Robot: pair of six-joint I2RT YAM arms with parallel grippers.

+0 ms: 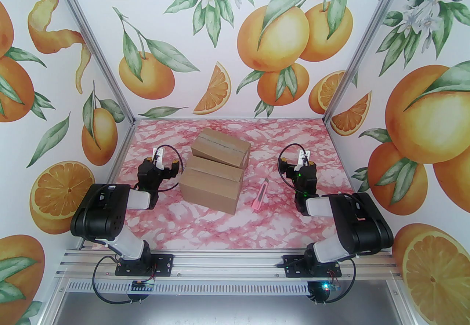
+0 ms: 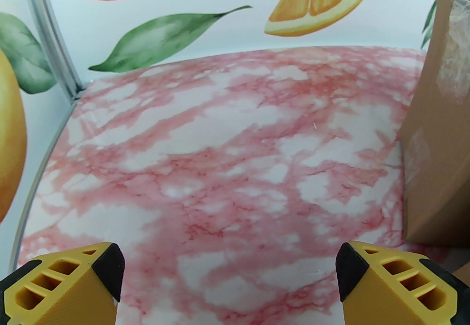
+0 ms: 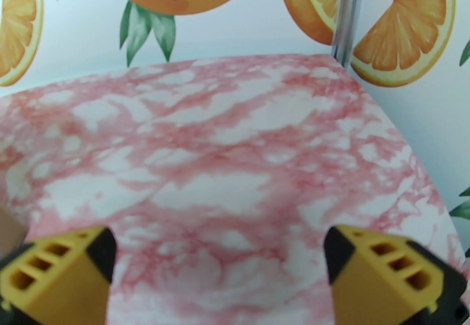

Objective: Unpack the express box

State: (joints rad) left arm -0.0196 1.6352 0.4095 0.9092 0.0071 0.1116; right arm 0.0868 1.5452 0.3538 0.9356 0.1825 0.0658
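Starting at the left, the left gripper point(image 1: 161, 162) hangs low over the pink marbled tabletop point(image 1: 205, 232). Its yellow, black-tipped fingers point(image 2: 106, 272) are spread wide with nothing between them. From above, the arm's own black housing covers most of it.

Just to its right, near the table's middle, stand the cartons: a taped cardboard box point(image 1: 221, 149) stands angled just behind another brown carton point(image 1: 209, 193). The ledge between them could be a third box or a raised flap; I cannot tell which. Clear tape runs along the rear box's top seam, and any label or print on it is too small to read.

The left wrist view catches one tan cardboard side point(image 2: 437, 154) at its right edge, cut off by the frame, with glossy tape down its corner.

Right of the cartons and apart from them, a pink utility knife point(image 1: 260, 194) lies flat on the tabletop.

Farther right, the right gripper point(image 1: 296, 162) also hangs low, its fingers point(image 3: 367, 272) parted wide and holding nothing. A blurred brown sliver point(image 3: 7, 228) sits at that wrist view's left edge, too soft to identify.
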